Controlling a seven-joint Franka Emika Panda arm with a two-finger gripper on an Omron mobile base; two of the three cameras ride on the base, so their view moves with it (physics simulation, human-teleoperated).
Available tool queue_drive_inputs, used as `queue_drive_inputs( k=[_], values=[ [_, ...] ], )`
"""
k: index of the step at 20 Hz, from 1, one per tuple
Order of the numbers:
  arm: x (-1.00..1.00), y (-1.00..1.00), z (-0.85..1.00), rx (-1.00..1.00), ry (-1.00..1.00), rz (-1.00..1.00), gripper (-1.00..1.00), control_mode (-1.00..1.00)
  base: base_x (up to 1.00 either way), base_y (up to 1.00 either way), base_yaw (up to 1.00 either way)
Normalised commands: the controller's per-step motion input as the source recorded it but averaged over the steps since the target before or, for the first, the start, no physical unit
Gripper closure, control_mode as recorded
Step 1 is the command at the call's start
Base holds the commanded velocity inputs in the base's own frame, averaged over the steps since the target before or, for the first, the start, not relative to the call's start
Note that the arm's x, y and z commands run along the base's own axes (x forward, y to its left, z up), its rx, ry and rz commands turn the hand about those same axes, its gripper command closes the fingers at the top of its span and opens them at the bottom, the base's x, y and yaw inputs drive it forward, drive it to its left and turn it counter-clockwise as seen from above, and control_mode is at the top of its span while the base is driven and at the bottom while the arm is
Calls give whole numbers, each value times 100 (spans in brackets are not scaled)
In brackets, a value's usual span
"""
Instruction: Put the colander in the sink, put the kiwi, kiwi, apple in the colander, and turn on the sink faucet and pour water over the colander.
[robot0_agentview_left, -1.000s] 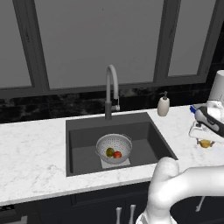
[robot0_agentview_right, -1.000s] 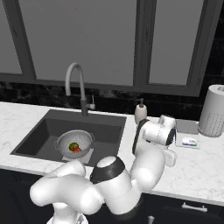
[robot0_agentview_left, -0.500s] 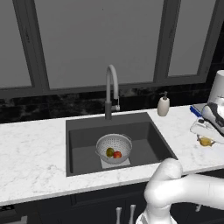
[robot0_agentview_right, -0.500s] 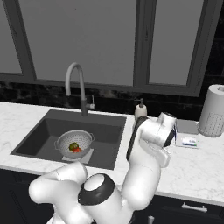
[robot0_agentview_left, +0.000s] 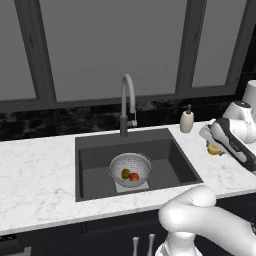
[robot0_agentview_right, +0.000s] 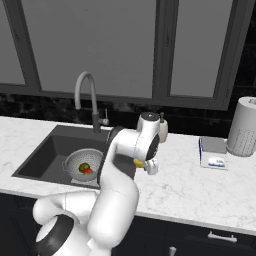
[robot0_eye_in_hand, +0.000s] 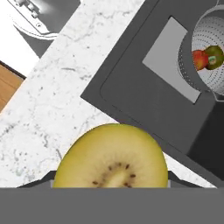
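We carry the yellow kiwi (robot0_eye_in_hand: 111, 155) in closed jaws over the counter's (robot0_agentview_left: 35, 185) right side — it could slip out before reaching the colander (robot0_agentview_left: 130, 169) at the sink's (robot0_agentview_left: 167, 165) middle, rolling off.
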Motion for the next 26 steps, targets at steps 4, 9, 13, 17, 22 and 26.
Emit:
queue_drive_inputs(
  k=[4, 9, 13, 17, 22, 26],
  values=[
    [24, 100, 49, -9, -7, -11, 100, -100, 0, 0, 0],
    [28, 100, 22, -2, -4, -7, 100, -100, 0, 0, 0],
    [38, 98, 1, 0, 3, 0, 100, -100, 0, 0, 0],
    [46, 88, -5, 0, 6, 1, 100, -100, 0, 0, 0],
    [45, 64, -23, 0, 6, 7, 100, -100, 0, 0, 0],
    [32, 40, -43, 1, 0, 4, 100, -100, 0, 0, 0]
  ],
)
